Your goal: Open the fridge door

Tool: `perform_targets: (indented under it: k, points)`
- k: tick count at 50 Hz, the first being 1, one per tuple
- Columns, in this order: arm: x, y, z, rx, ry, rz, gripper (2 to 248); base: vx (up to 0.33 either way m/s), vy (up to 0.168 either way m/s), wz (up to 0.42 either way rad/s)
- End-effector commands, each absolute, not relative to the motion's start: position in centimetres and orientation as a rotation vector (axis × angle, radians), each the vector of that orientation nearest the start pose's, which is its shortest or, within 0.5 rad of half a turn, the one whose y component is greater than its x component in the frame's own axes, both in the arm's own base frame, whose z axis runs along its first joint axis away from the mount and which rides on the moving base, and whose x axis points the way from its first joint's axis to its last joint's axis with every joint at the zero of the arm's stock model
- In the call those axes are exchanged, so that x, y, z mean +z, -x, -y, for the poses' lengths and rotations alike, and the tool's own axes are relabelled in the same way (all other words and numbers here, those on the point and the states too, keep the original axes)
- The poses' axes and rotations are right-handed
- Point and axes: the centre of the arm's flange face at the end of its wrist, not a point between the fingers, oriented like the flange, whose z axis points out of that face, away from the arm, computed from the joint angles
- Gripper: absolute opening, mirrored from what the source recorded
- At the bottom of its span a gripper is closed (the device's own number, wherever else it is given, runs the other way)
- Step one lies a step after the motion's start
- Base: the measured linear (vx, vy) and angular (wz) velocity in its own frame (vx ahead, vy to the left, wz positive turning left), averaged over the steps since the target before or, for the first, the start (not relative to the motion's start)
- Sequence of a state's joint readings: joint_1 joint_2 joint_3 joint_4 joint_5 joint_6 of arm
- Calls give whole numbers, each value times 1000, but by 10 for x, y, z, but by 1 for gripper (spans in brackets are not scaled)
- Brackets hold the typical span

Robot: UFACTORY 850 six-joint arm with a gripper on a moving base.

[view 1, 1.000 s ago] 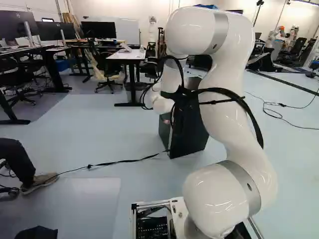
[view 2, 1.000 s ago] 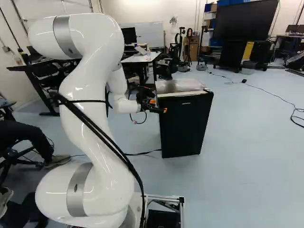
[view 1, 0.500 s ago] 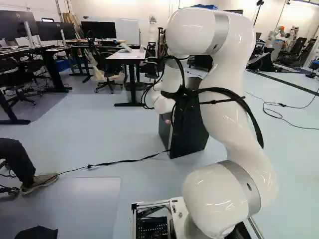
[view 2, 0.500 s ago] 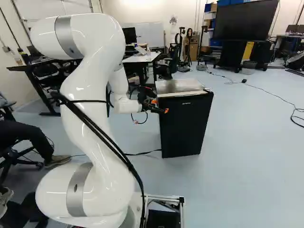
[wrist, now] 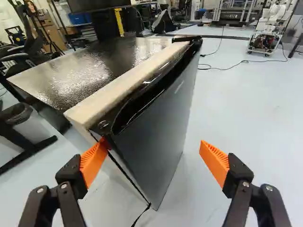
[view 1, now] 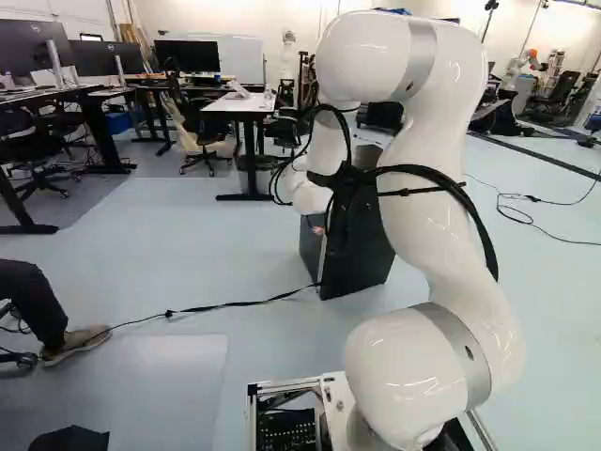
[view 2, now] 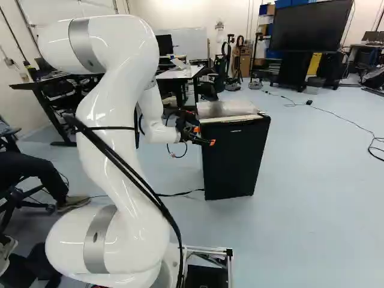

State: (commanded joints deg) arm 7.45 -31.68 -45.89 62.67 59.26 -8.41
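While its two fingers stand wide apart, the black two-fingered hand (wrist: 151, 151): open and gripping nothing, at the fridge's upper front corner.
Pads: one ridged orange pad (wrist: 93, 163) seems to touch the narrow dark seam (wrist: 127, 177) near its top; the other orange pad (wrist: 215, 163) hangs out past the door's face, above the floor.
Seam: probably chosen because no knob or bar shows, so a fingertip behind the free edge could pull. How deep the tip sits, I cannot tell.
Door: flat, dark rectangular panel (view 2: 234, 162), upright and facing the robot; it looks shut or nearly so.
Badge: small pale mark (view 2: 236, 131) high on the door front; no wording taken from it.
Fridge: squat black box with a worn silvery top (wrist: 94, 71) and cream rim, standing on the pale blue-grey floor (view 2: 300, 180) ahead of the base.
Arm: white, jointed, black-cabled (view 2: 105, 108), arched high, likely so the hand can reach the door's side edge.
Cable: thin black line (view 1: 235, 303) along the floor to the fridge's foot, perhaps its power lead.
Next pull: should swing the edge outward in an arc; the pad might slip, or the whole fridge slide.
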Motion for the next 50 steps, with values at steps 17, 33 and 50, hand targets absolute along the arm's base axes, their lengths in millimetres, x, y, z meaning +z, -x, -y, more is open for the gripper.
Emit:
perform_targets:
  k: [17,33,50]
  points:
    - [281,-471,26,-1721,2690,-1687,247,0,-1,-6]
    - [276,-438,46,-1547,2631,-2023,247,2,-3,-7]
    - [270,-405,65,-1339,2501,-2379,247,0,0,0]
